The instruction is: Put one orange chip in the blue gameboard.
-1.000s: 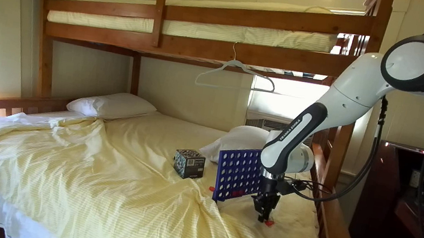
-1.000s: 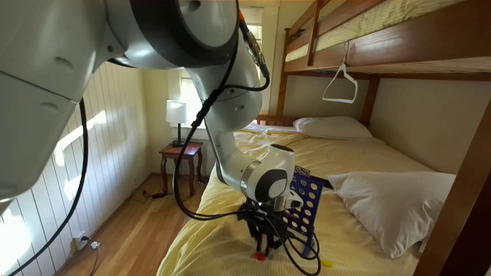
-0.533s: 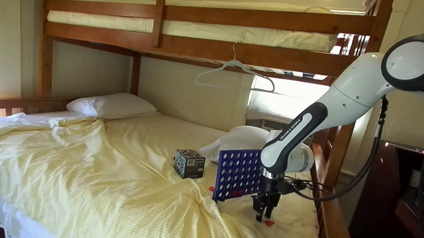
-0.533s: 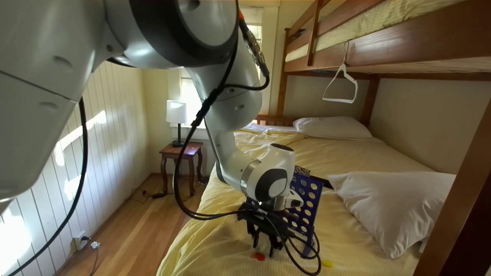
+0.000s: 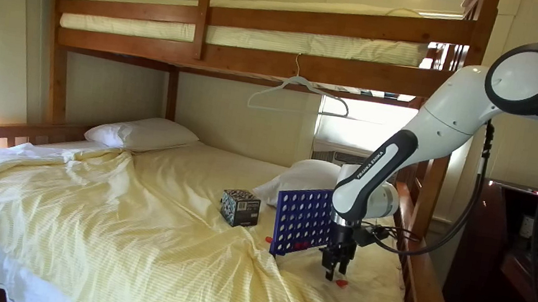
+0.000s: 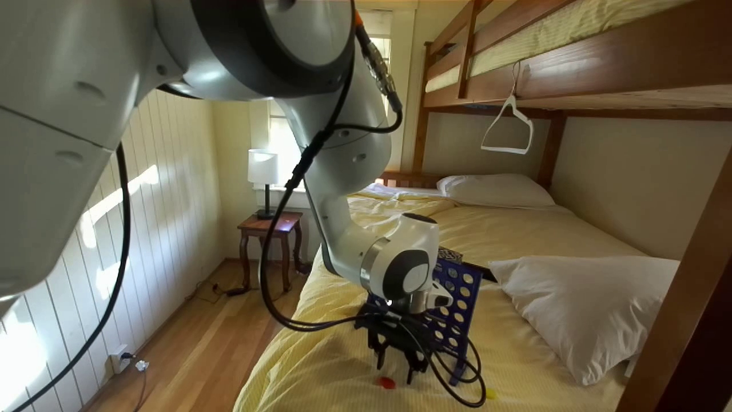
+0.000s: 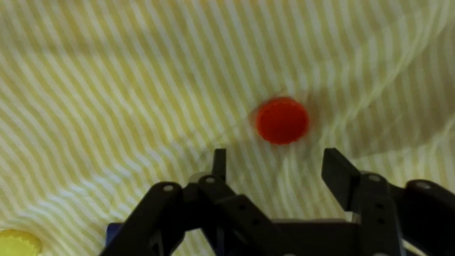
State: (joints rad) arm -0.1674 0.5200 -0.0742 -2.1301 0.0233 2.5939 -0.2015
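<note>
A: What's different now?

B: The gripper [image 7: 274, 156]. A second ago its fingers [image 7: 341, 179] stood close together; they have spread, and now stand well apart, with sheet [image 7: 106, 106] showing between their tips in the wrist view.

A: So it holds nothing?

B: Nothing at all. The chip [image 7: 282, 121] lies loose on the sheet and hasn't budged in that second. In the wrist view it sits at 12 o'clock from the gap between the fingers, near but not touching either one.

A: Would it fit?

B: I think so. The gap looks wider than the chip, though how far the fingers hang above the sheet I can't tell. I read the spread as getting ready to grasp; a missed try being undone is possible too.

A: And the board [image 5: 302, 221]?

B: Upright in an exterior view, at 11 o'clock from the chip. The chip is not in it yet, so the main work is still ahead.

A: What should come next?

B: Shift toward 12 o'clock, as the wrist view has it, until the chip is between the fingers, then go down and pinch its edges.

A: Any worry?

B: Soft sheet under a thin chip: the fingers might gather folds with it, or tip it out of reach. And mind the colour: the yellow disc [image 7: 17, 243], at 8 o'clock from the chip in the wrist view, is the wrong one.
</note>
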